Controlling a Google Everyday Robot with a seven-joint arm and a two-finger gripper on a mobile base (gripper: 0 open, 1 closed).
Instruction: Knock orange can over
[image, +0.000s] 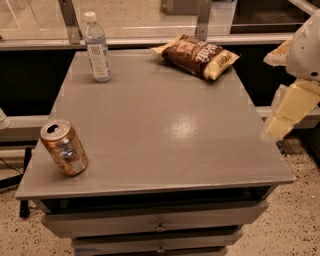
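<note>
The orange can (64, 148) is a shiny copper-orange drink can with a silver top. It stands upright near the front left corner of the grey table (165, 130). My gripper (291, 109) has cream-coloured fingers and hangs at the right edge of the view, beside the table's right edge. It is far from the can and touches nothing.
A clear water bottle (97, 47) stands at the back left of the table. A brown-and-yellow chip bag (198, 56) lies at the back right. Drawers (160, 225) sit under the tabletop. A rail and glass panel run behind the table.
</note>
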